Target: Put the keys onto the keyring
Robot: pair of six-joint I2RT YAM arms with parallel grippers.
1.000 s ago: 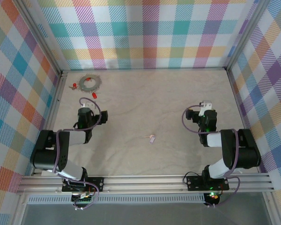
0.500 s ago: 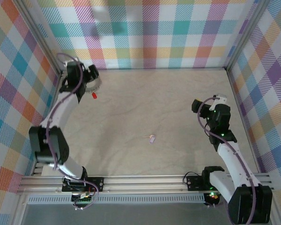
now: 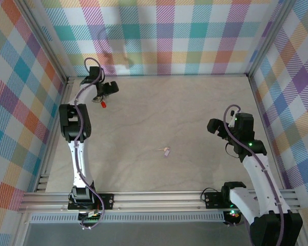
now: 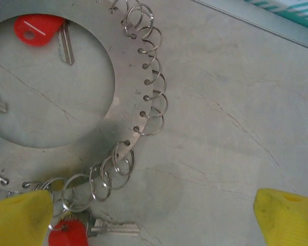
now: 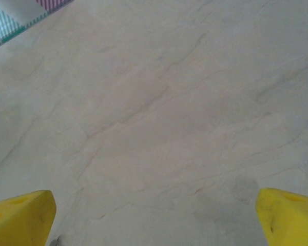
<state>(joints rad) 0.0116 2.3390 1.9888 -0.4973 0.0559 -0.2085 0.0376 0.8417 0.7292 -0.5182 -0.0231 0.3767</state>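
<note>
Keyring (image 4: pixel 124 87) with wire loops (image 4: pixel 154 100); two red keys (image 4: pixel 38 28)

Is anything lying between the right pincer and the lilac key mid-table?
Nothing visible. Bare table lies between the open right pincer and the lilac key. The keyring and red keys sit in the far left corner, under the left pincer, off that line.

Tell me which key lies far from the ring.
The pale lilac key, lying alone on the table. The red-headed keys lie at the ring in the far left corner.
</note>
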